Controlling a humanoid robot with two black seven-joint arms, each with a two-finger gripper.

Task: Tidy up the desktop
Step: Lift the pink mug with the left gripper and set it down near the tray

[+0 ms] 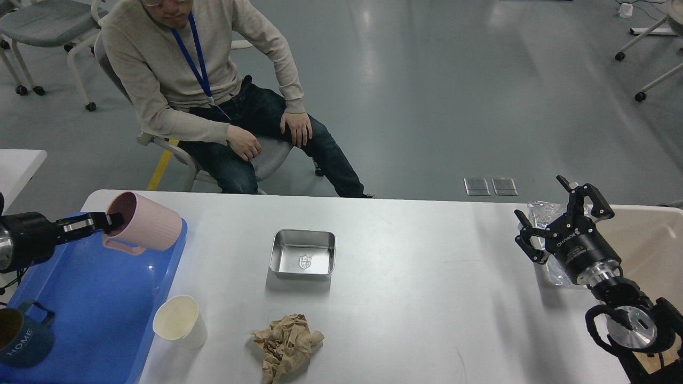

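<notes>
Open lanes and blockers on the desktop [427,298]

The widest bare stretch lies right of centre, between the steel tray [302,254] and the right gripper [552,218], running from the far edge to the near one (nothing stands in it). In the middle, the tray and the crumpled brown paper [287,345] leave a clear band between them. At near left the paper cup [179,322] stands just beside the blue tray [101,304], narrowing passage there. The left gripper [109,221], clamped on the rim of the tilted pink mug [144,223], fills the tray's far end; a dark mug [21,336] blocks its near left corner. Crinkled clear plastic [544,240] and the beige bin [651,240] crowd the right edge.
</notes>
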